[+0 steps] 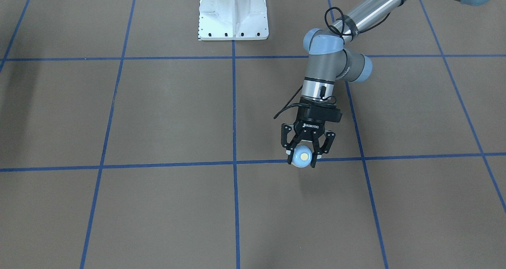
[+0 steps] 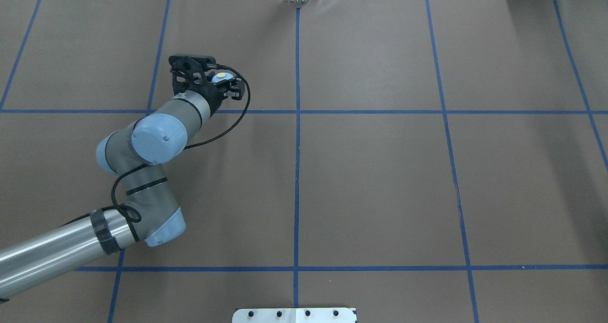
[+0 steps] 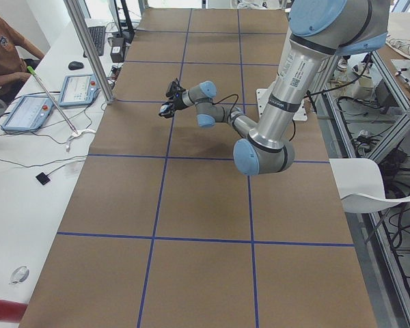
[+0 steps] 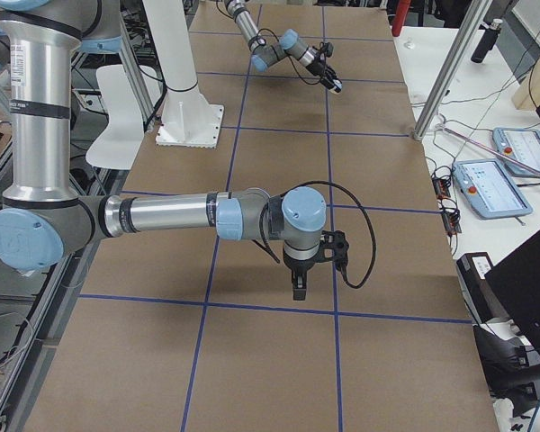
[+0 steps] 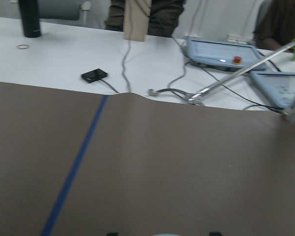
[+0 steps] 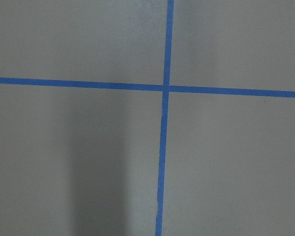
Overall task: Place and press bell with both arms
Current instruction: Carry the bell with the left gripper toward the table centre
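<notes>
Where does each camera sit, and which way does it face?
Front-facing: across the table, facing the pedestal; shows left arm.
Overhead: behind the pedestal, looking down; left arm.
Exterior left: table's left end; left arm.
Exterior right: right end; right arm near, left far.
Left wrist: toward the operators' desk; no arm.
Right wrist: straight down on tape cross; no arm.
Front-facing and overhead share the bell in the left gripper.

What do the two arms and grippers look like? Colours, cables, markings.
The left arm and right arm: silver tubes, grey joints, light-blue caps, black cable outside. The left gripper and right gripper: black, two-finger; white ROBOTIQ lettering on the left.
</notes>
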